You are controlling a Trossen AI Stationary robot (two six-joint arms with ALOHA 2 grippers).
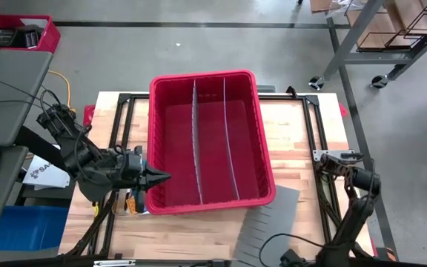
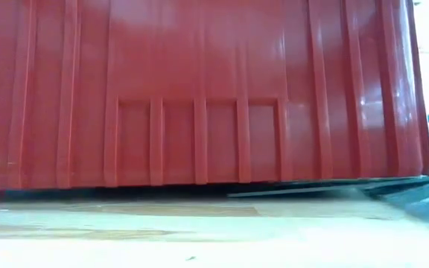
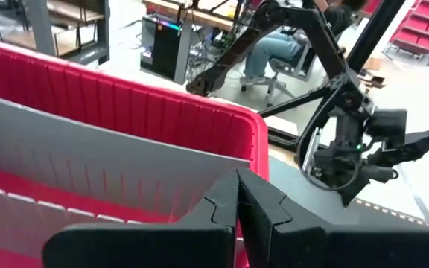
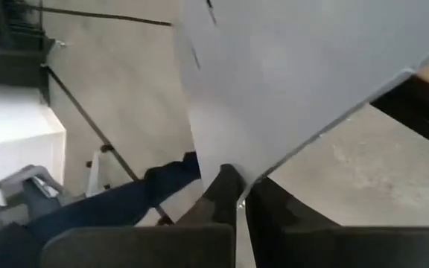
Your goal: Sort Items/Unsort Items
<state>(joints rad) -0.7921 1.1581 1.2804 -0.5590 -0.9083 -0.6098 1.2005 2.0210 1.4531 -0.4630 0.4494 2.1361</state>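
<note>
While both tools are shut, the right one on a thin grey sheet, the only other items (image 1: 131,202) that show are a small cluster of orange and blue pieces on the bench (image 1: 199,230), just beside the near left corner of the red bin (image 1: 262,133) and partly hidden under the left arm; how many there are cannot be told

No pieces show in the bin's three compartments, which are parted by two grey dividers (image 1: 196,141)

Left tool (image 1: 158,176) hangs over the bin's left wall near that corner, its fingers pressed together and pointing into the bin

Right tool (image 4: 237,186) is shut too; its arm is moving at the right edge of the bench, well apart from the bin

Judging by their look, the blocky pieces are light, stiff plastic with smooth faces, so a pinch across two flat opposite sides should hold best. Crowded against the bin wall, they leave little room for a finger on that side, so the outermost piece is probably the easiest one to take
</note>
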